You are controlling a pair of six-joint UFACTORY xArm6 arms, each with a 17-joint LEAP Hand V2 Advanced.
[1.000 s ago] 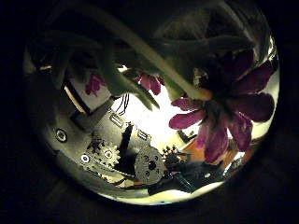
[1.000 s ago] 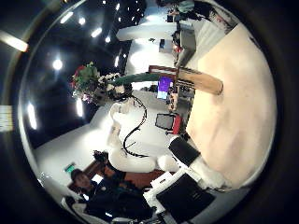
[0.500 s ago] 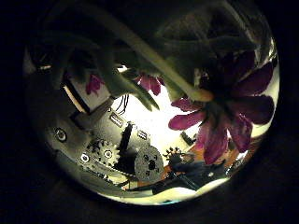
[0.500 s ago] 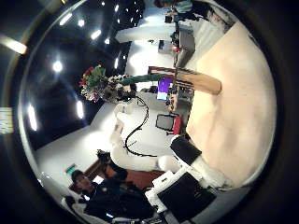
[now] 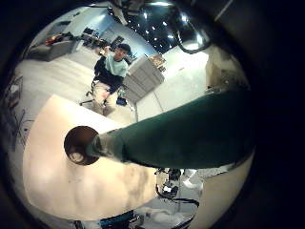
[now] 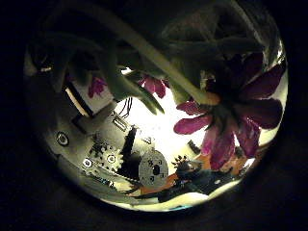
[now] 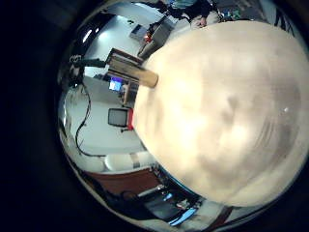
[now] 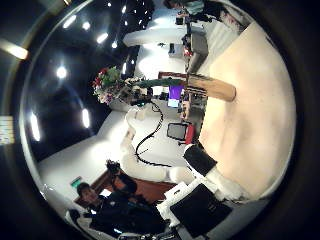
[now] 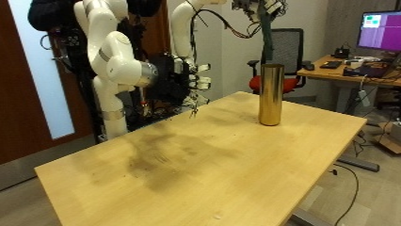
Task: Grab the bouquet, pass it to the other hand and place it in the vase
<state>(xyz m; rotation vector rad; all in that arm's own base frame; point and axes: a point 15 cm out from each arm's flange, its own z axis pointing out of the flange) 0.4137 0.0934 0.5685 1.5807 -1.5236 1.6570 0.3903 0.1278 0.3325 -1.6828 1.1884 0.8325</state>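
In the outside view the left hand (image 9: 260, 8) is high over the table, shut on the bouquet (image 9: 268, 36). Its dark green stem hangs straight down, with the lower end at the mouth of the tall brass vase (image 9: 269, 93) near the table's far edge. The left thumb side palm view shows purple flowers (image 6: 231, 108) and leaves close by. The right hand (image 9: 184, 85) is open and empty, beside the table and away from the vase. The right thumb side palm view shows the bouquet (image 8: 112, 80) above the vase (image 8: 212, 88).
The light wooden table (image 9: 213, 160) has a bare top around the vase. Behind it stand an office chair (image 9: 291, 45) and a desk with a monitor (image 9: 381, 28). The right little finger side palm view shows the tabletop (image 7: 227, 106) and the vase (image 7: 135, 70).
In the right thumb side palm view the bouquet has moved closer to the vase along its stem line. The left thumb side palm view is nearly the same.
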